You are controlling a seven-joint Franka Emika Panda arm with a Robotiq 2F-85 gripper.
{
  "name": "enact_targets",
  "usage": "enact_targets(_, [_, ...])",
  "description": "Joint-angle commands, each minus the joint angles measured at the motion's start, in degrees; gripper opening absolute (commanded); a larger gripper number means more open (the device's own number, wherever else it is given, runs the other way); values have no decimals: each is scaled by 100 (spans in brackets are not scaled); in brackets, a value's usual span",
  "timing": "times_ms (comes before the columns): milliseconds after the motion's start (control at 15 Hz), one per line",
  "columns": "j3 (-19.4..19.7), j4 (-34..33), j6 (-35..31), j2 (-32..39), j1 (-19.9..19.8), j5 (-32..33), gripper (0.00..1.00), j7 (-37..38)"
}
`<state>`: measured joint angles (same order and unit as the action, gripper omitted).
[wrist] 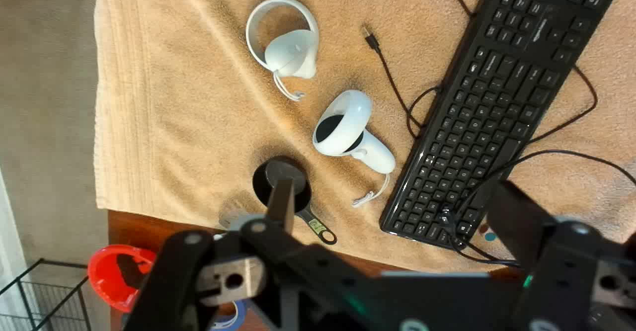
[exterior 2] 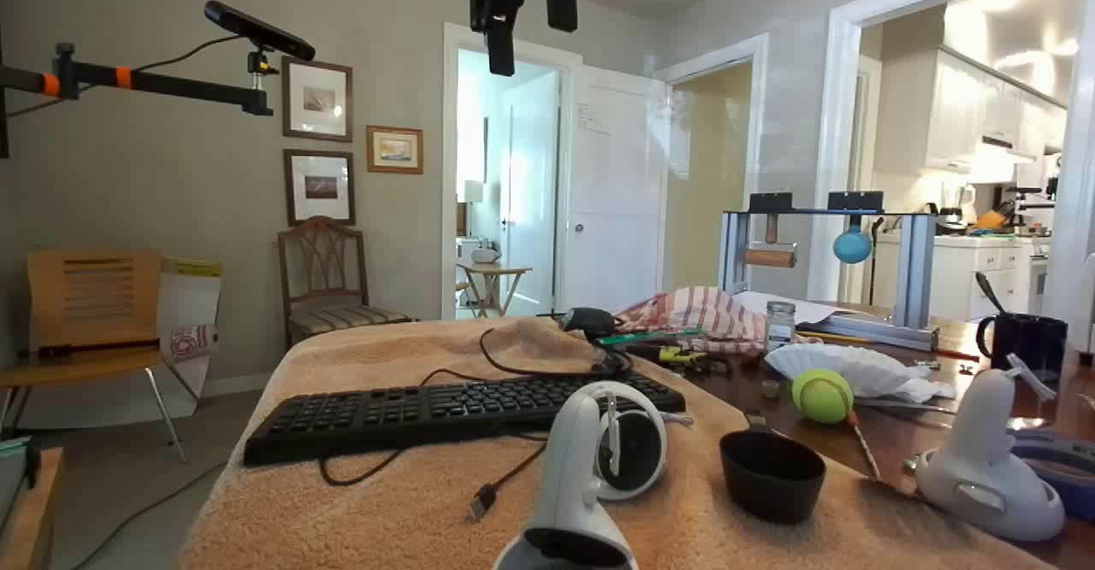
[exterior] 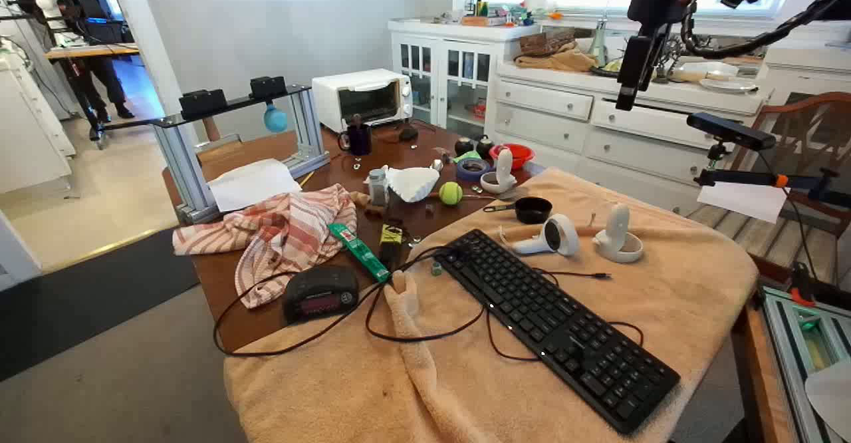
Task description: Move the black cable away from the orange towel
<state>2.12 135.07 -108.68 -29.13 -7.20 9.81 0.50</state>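
Wrist view shows black cable (wrist: pixel 561 151), gaping tool (wrist: pixel 395 202); both exterior views add striped cloth (exterior: pixel 286 230).

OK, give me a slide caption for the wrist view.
Open gripper above an orange towel, where a black cable lies over one end of a keyboard, with two white controllers nearby.

Black cable (exterior 2: pixel 488 493) lies on the orange towel (exterior 2: pixel 385 523) beside the keyboard (exterior 2: pixel 462 412), gripper (exterior 2: pixel 531 48) high above, jaws apart

The brown table (exterior: pixel 392 154) carries an orange towel (exterior: pixel 625 296), a striped cloth (exterior: pixel 286 227), a jar (exterior: pixel 377 190), a mug (exterior: pixel 357 140) and a tennis ball (exterior: pixel 451 193).
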Motion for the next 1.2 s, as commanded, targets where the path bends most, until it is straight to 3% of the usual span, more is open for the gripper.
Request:
enact_targets(0, [51, -15, 22, 2, 63, 25, 100, 24])
enact_targets(467, [51, -15, 22, 2, 63, 25, 100, 24])
enact_targets(1133, [-12, -103, -162, 1078, 1111, -697, 100, -1867])
